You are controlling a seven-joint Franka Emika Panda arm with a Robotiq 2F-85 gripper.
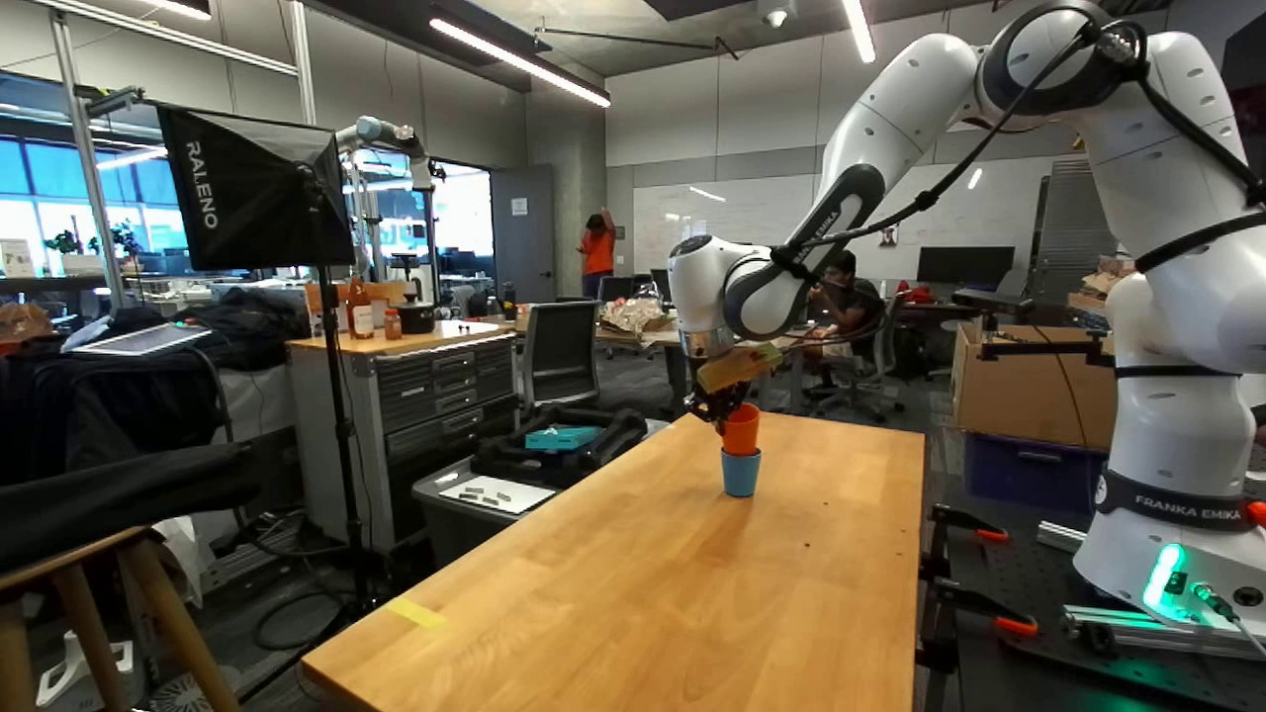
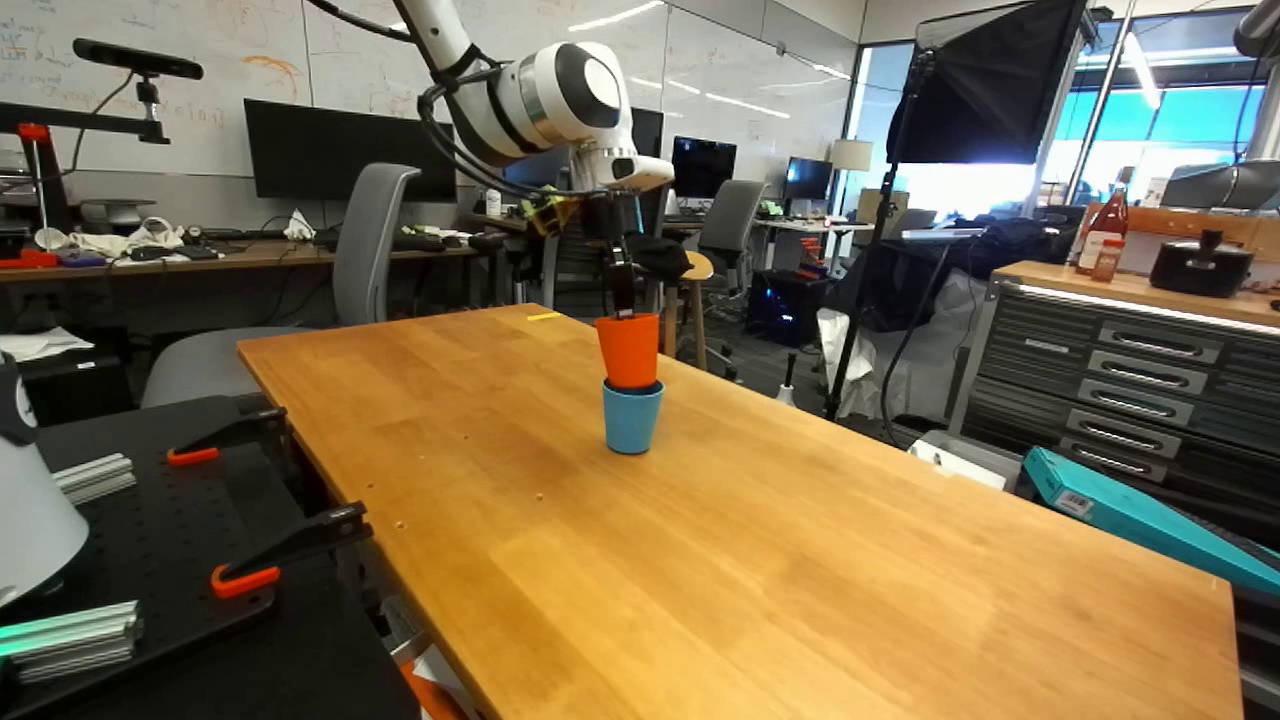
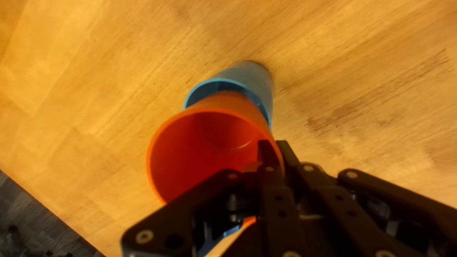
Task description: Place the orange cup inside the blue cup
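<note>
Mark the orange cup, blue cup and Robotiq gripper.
Orange cup [image 2: 629, 352]: in an exterior view, outer wall.
Blue cup [image 2: 632, 421]: in an exterior view, outer wall.
Robotiq gripper [image 3: 274, 145]: in the wrist view, midway between the fingertips.

Robotics lab: in an exterior view, a white jointed robot arm [image 1: 915, 91] at right, a wide glossy whiteboard [image 1: 742, 229] behind it, a black fabric softbox [image 1: 259, 193] upper left.

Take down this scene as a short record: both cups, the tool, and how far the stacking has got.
orange cup: roughly upright, its base at the mouth of the blue cup
blue cup: upright on the wooden table
tool: shut on the orange cup's wall, gripping it from inside and outside
contact between cups: cannot tell
stacking: unfinished, most of the orange cup showing above the blue rim
</note>
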